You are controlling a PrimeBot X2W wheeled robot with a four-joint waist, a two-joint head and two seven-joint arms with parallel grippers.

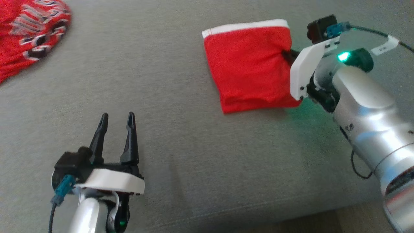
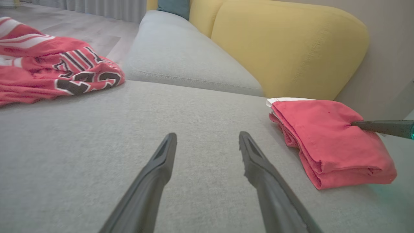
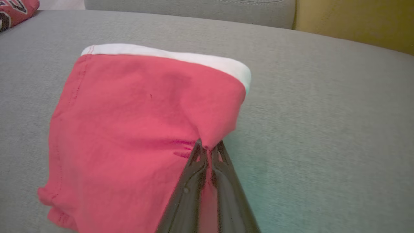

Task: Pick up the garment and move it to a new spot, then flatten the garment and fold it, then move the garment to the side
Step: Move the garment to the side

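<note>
Gently lift with the right gripper (image 3: pixel 208 147), pinched tight on a small tuck at the edge of the folded red cloth (image 3: pixel 136 123), and only far enough to take the stack's weight off the grey seat cushion (image 1: pixel 194 155) (probably gripping just the top layer, so beware of the lower folds sagging open). Travel low and slow, sliding rather than swinging, and set down flat before letting go. Leave the left gripper (image 1: pixel 117 118), fingers spread wide and holding nothing, low over bare cushion near the front edge, or bring it across to steady the far side of the stack at any sign of spilling folds. Note the other item, the lettered red jersey, lying crumpled at the far left of the cushion, well apart from both grippers. Steer the cloth clear of it, and away from the yellow backrest (image 2: pixel 284 42).
</note>
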